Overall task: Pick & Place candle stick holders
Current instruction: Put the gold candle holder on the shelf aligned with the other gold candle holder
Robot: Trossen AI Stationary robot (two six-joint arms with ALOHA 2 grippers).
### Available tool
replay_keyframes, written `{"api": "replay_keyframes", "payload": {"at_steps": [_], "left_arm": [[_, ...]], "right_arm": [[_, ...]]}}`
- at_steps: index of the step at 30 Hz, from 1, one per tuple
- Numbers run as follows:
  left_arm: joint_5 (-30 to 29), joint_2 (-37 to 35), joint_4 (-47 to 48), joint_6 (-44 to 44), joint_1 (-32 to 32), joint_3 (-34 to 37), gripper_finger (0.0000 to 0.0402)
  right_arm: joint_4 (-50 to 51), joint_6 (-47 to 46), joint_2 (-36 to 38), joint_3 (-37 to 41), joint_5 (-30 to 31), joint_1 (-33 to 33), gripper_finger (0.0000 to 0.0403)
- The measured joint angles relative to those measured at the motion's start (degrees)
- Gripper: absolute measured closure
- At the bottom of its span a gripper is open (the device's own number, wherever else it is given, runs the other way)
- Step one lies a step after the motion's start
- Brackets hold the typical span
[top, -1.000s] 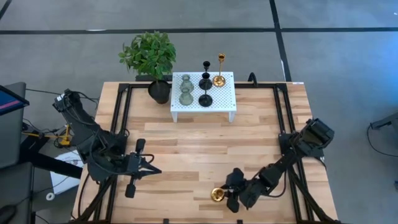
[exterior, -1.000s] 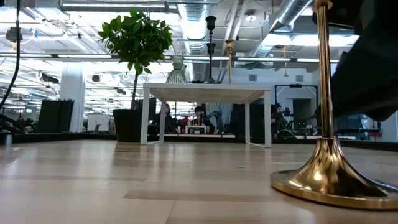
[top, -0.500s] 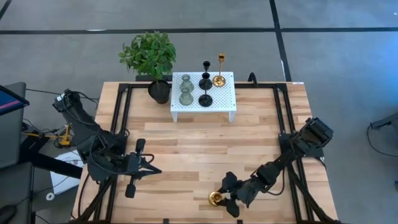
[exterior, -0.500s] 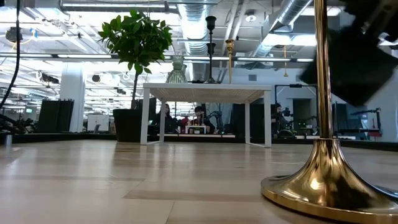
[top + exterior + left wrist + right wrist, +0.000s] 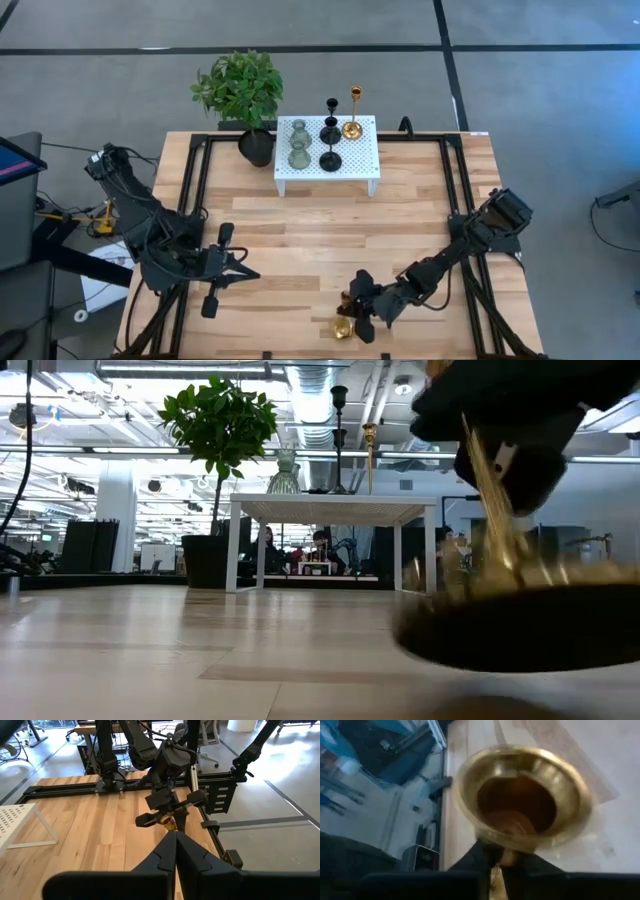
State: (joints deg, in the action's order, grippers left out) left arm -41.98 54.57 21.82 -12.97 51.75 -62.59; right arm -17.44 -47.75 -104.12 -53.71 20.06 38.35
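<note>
Stood at the table's far edge: a white stand bearing five holders — two grey-green, two black, one gold — well apart from both arms. Beside the stand, a potted plant.

Near the table's front edge: a second gold holder, tilted, gripped by the stem in the right gripper. Seen in the low view only: its round base lifted off the wood and slanted, filling the right side, blurred. Seen in the right wrist view only: the open candle cup at the holder's top, fingers closed around the stem below it.

Right arm stretched low across the table from its far-right mount. Left gripper hovered over the table's left side, fingers pressed together, holding nothing.
</note>
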Motion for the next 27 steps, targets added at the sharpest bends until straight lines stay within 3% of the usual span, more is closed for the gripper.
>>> {"api": "replay_keyframes", "payload": {"at_steps": [2,10,20,27], "left_arm": [[0.00,0.00,0.00,0.00,0.00,0.00,0.0397],[0.02,0.00,-0.06,-2.21,0.00,0.02,0.0395],[0.00,0.02,-0.07,-2.75,0.00,0.02,0.0395],[-0.62,0.02,-0.07,-2.73,0.00,0.02,0.0396]], "right_arm": [[0.28,0.95,-0.08,0.14,1.36,0.06,0.0389],[5.14,1.85,3.09,-0.24,4.58,-3.35,0.0395],[26.00,12.70,22.70,-1.56,8.73,-12.70,0.0399],[30.76,20.58,35.21,-1.58,13.85,-21.92,0.0401]]}}
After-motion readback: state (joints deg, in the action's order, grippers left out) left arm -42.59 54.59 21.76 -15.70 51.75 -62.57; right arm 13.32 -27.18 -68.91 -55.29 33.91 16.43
